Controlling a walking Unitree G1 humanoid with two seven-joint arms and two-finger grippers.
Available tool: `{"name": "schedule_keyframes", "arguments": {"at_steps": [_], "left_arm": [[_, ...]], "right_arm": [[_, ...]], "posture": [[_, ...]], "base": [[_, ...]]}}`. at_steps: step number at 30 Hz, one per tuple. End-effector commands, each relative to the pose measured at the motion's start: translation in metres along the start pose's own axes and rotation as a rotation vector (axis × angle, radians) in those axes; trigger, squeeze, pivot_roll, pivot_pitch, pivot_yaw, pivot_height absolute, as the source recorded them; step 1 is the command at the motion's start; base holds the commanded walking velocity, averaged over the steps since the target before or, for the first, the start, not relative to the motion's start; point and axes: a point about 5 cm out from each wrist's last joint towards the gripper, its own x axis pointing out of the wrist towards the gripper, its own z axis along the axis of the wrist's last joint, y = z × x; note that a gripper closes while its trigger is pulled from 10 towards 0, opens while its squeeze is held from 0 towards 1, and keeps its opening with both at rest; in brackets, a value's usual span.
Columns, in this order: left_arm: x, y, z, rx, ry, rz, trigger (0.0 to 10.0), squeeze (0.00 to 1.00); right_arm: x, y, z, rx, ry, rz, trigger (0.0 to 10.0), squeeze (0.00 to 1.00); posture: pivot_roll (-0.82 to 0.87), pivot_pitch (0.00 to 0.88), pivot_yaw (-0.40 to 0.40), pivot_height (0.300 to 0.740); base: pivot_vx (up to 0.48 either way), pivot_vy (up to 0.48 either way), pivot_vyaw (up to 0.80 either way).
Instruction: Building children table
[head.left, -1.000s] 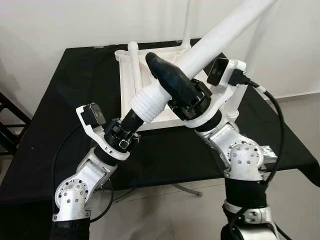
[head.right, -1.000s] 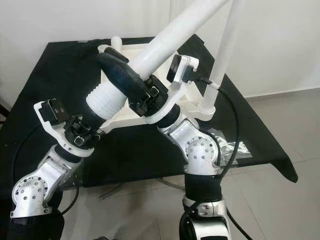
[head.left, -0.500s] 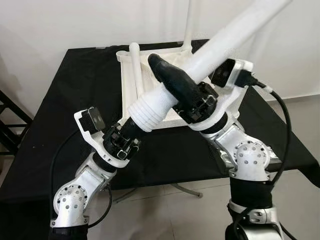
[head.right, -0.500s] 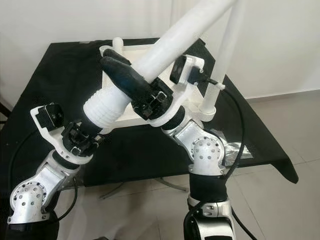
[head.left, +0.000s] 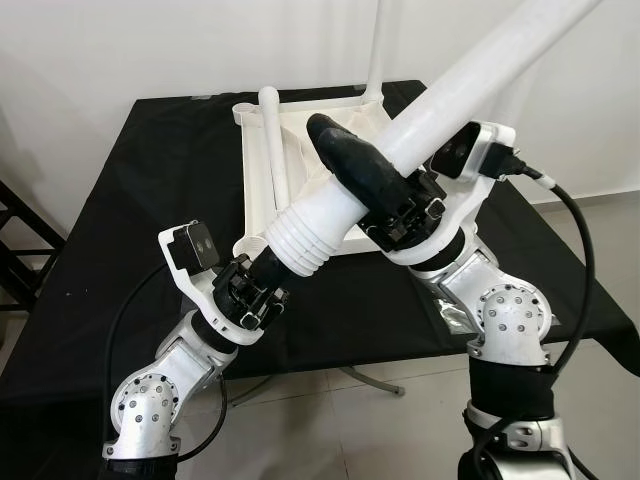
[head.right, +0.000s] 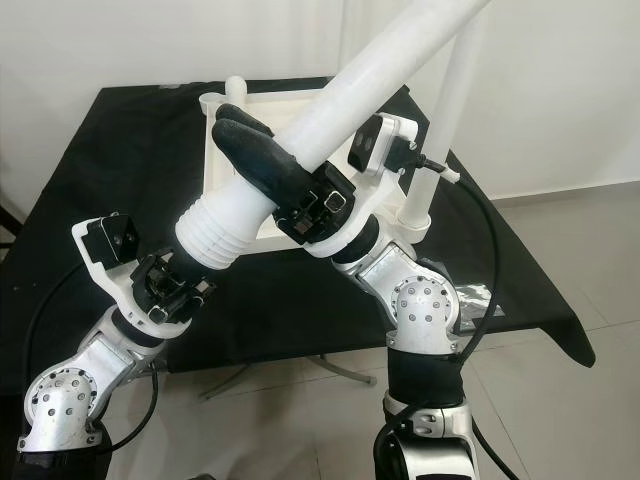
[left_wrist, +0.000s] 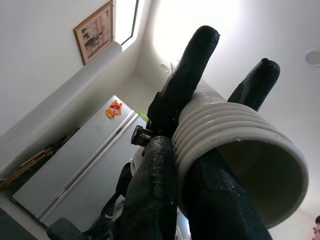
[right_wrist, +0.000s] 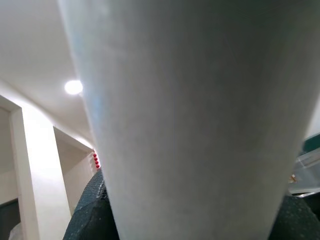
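Note:
A long white table leg (head.left: 470, 85) slants up to the right, held in the air by both grippers. My left gripper (head.left: 266, 270) is shut on its ribbed lower end (head.left: 305, 232); in the left wrist view one black finger (left_wrist: 150, 200) lies outside the ribs and the other sits at the open mouth. Higher up the leg, my right gripper (head.left: 350, 165) is shut around the smooth shaft. Behind them the white tabletop (head.left: 300, 140) lies upside down on the black table (head.left: 150, 180), with legs (head.right: 452, 110) standing up from it.
The black table's front edge (head.left: 330, 360) is close to my arms, with tiled floor (head.left: 400, 430) below. A clear plastic bag (head.right: 480, 295) lies on the table at the right. A dark frame (head.left: 15, 245) stands at the far left. A white wall is behind.
Both grippers have kept hold of the leg and carried it a little to the right. Its ribbed end and my left gripper have dropped slightly towards the table's front edge.

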Motion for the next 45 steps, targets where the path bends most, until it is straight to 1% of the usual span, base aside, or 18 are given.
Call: {"name": "schedule_keyframes", "arguments": {"at_steps": [1, 3, 4, 13, 15, 17, 22, 26, 29, 34, 35, 36, 37, 38, 40, 41, 42, 45], "left_arm": [[-0.006, 0.006, -0.004, -0.007, 0.035, 0.054, 0.0, 0.0], [-0.007, 0.007, -0.005, -0.014, 0.032, 0.06, 0.0, 0.0], [-0.007, 0.008, -0.005, -0.016, 0.035, 0.072, 10.0, 1.0], [-0.019, 0.015, 0.0, -0.019, 0.004, 0.137, 10.0, 1.0], [-0.025, 0.017, 0.002, -0.013, 0.001, 0.162, 10.0, 1.0], [-0.039, 0.022, 0.007, 0.008, -0.002, 0.222, 10.0, 1.0], [-0.057, 0.024, 0.018, 0.059, -0.006, 0.303, 10.0, 1.0], [-0.063, 0.023, 0.022, 0.08, -0.003, 0.328, 10.0, 1.0], [-0.077, 0.027, 0.028, 0.121, 0.011, 0.393, 10.0, 1.0], [-0.087, 0.029, 0.036, 0.157, 0.006, 0.441, 10.0, 1.0], [-0.092, 0.03, 0.04, 0.177, 0.003, 0.465, 10.0, 1.0], [-0.092, 0.03, 0.04, 0.177, 0.003, 0.465, 10.0, 1.0], [-0.097, 0.031, 0.046, 0.205, -0.007, 0.502, 10.0, 1.0], [-0.097, 0.031, 0.046, 0.205, -0.007, 0.502, 10.0, 1.0], [-0.105, 0.035, 0.057, 0.27, -0.019, 0.585, 10.0, 1.0], [-0.108, 0.037, 0.061, 0.293, -0.022, 0.617, 10.0, 0.35], [-0.11, 0.038, 0.064, 0.308, -0.025, 0.642, 10.0, 0.0], [-0.11, 0.038, 0.066, 0.327, -0.025, 0.658, 10.0, 0.0]], "right_arm": [[0.006, 0.011, -0.001, 0.015, 0.005, 0.079, 0.0, 0.0], [0.006, 0.01, -0.001, 0.012, 0.005, 0.074, 0.0, 0.0], [0.006, 0.009, 0.0, 0.005, 0.002, 0.067, 0.0, 0.0], [0.007, 0.002, 0.009, -0.054, -0.03, 0.014, 0.0, 0.0], [0.007, -0.001, 0.013, -0.073, -0.038, -0.008, 0.0, 0.0], [0.007, -0.007, 0.019, -0.117, -0.047, -0.056, 0.0, 0.0], [0.005, -0.015, 0.026, -0.165, -0.054, -0.126, 0.0, 0.0], [0.004, -0.016, 0.029, -0.181, -0.059, -0.144, 0.0, 0.0], [0.002, -0.019, 0.033, -0.206, -0.071, -0.184, 0.0, 0.0], [0.001, -0.022, 0.037, -0.232, -0.072, -0.213, 0.0, 0.0], [0.0, -0.024, 0.038, -0.242, -0.073, -0.236, 3.2, 0.0], [0.0, -0.024, 0.038, -0.242, -0.073, -0.236, 3.2, 0.0], [-0.001, -0.025, 0.039, -0.257, -0.064, -0.255, 10.0, 0.0], [-0.001, -0.025, 0.039, -0.257, -0.064, -0.255, 10.0, 0.0], [-0.002, -0.027, 0.035, -0.286, -0.034, -0.279, 10.0, 0.0], [-0.002, -0.027, 0.034, -0.294, -0.023, -0.284, 10.0, 0.0], [-0.002, -0.028, 0.032, -0.308, -0.007, -0.294, 10.0, 0.0], [-0.003, -0.03, 0.028, -0.33, 0.018, -0.318, 10.0, 0.0]], "posture": [[-0.03, 0.066, -0.015, 0.74], [-0.04, 0.065, -0.011, 0.74], [-0.04, 0.066, -0.011, 0.74], [-0.03, 0.069, -0.005, 0.74], [-0.03, 0.068, -0.003, 0.74], [-0.03, 0.067, -0.001, 0.74], [-0.03, 0.065, 0.001, 0.74], [-0.03, 0.064, -0.001, 0.74], [-0.03, 0.062, 0.0, 0.74], [-0.03, 0.061, -0.001, 0.74], [-0.03, 0.06, -0.001, 0.74], [-0.03, 0.06, -0.001, 0.74], [-0.03, 0.06, -0.002, 0.74], [-0.03, 0.06, -0.002, 0.74], [-0.03, 0.063, -0.001, 0.74], [-0.03, 0.063, -0.001, 0.74], [-0.03, 0.063, -0.001, 0.74], [-0.03, 0.063, -0.001, 0.74]], "base": [[0.0, 0.0, 0.0], [0.0, 0.0, 0.0], [0.0, 0.0, 0.0], [0.0, 0.0, 0.0], [0.0, 0.0, 0.0], [0.0, 0.0, 0.0], [0.0, 0.0, 0.0], [0.0, 0.0, 0.0], [0.0, 0.0, 0.0], [0.0, 0.0, 0.0], [0.0, 0.0, 0.0], [0.0, 0.0, 0.0], [0.0, 0.0, 0.0], [0.0, 0.0, 0.0], [0.0, 0.0, 0.0], [0.0, 0.0, 0.0], [0.0, 0.0, 0.0], [0.0, 0.0, 0.0]]}}
